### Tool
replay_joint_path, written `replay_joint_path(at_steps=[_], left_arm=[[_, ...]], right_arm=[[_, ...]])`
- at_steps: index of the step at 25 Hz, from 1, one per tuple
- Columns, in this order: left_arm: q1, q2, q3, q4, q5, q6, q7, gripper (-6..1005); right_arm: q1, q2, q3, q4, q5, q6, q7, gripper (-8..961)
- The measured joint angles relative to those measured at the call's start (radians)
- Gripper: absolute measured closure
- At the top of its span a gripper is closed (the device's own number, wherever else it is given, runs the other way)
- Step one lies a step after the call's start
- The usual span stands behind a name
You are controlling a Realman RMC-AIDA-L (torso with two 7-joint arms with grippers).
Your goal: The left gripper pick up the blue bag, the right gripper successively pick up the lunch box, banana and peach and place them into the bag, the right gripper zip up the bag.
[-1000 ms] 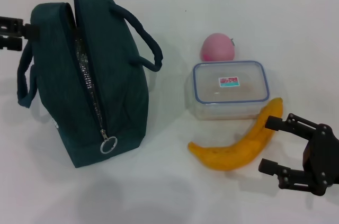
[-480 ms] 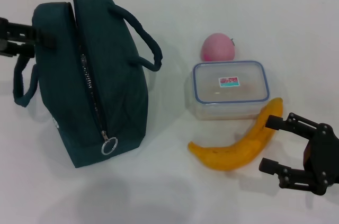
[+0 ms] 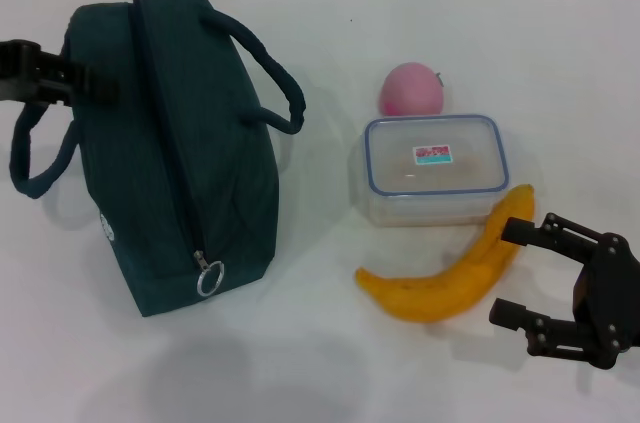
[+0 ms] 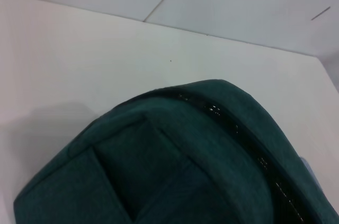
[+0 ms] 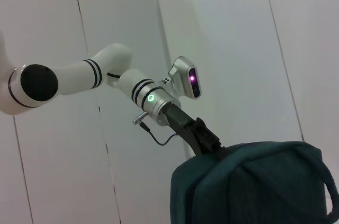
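Blue bag [image 3: 180, 153] on white table [image 3: 300, 343], left gripper [image 3: 70, 83] grip unclear, right gripper [image 3: 520, 278] spread, empty.

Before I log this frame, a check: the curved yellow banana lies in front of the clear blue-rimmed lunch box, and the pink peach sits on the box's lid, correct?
Not quite. The round pink peach sits on the table behind the clear blue-rimmed lunch box, not on its lid. The head view shows this. The curved yellow banana does lie in front of the box.

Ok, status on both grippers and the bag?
Left gripper at dark teal fabric bag's far end. Right gripper open beside yellow banana. Nothing loaded.
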Motion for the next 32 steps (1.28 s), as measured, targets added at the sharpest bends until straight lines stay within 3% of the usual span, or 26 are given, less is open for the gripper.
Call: replay_joint_path(at_steps=[3, 13, 19, 26, 32], left_arm=[[-0.003, -0.003, 0.006, -0.006, 0.004, 0.0, 0.0, 309], [-0.005, -0.005, 0.001, -0.012, 0.002, 0.0, -0.013, 780], [-0.002, -0.009, 0.002, -0.012, -0.005, 0.001, -0.014, 952], [0.014, -0.009, 0.003, -0.012, -0.123, 0.046, -0.019, 967], [0.014, -0.014, 0.006, -0.012, -0.141, 0.049, -0.021, 967]], right_arm=[[0.0, 0.0, 0.0, 0.0, 0.0, 0.0, 0.0, 138], [0.0, 0.0, -0.001, 0.011, 0.021, -0.004, 0.0, 141], [0.0, 0.0, 0.001, 0.056, 0.086, -0.021, 0.032, 143], [-0.015, -0.005, 0.003, 0.19, 0.378, -0.018, 0.28, 145], [-0.027, -0.005, 0.004, 0.233, 0.501, 0.082, 0.577, 147]])
